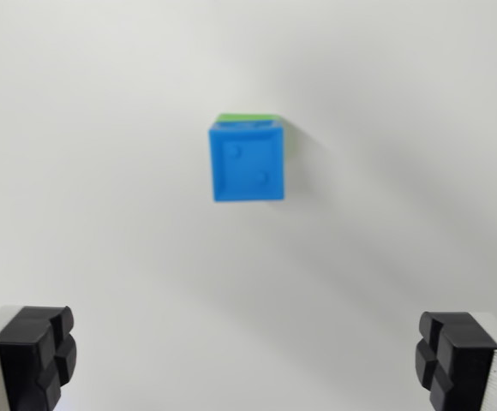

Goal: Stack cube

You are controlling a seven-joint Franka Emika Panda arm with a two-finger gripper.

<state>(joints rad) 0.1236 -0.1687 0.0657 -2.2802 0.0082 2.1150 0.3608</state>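
1. Your gripper (pixel 248 360) stands wide open and empty; the black fingertips (pixel 34 355) sit at the near left and near right corners of the wrist view, touching nothing.
2. Between them lies only the bare white table (pixel 103 214).
3. Farther out, near the centre, the blue cube (pixel 247 163) rests on top of a green cube (pixel 248 116), whose far edge peeks out behind it.
4. Judging by looks, the blue cube is light, rigid plastic with smooth, possibly slippery faces; should you regrip, pinch its flat left and right sides, square and centred.
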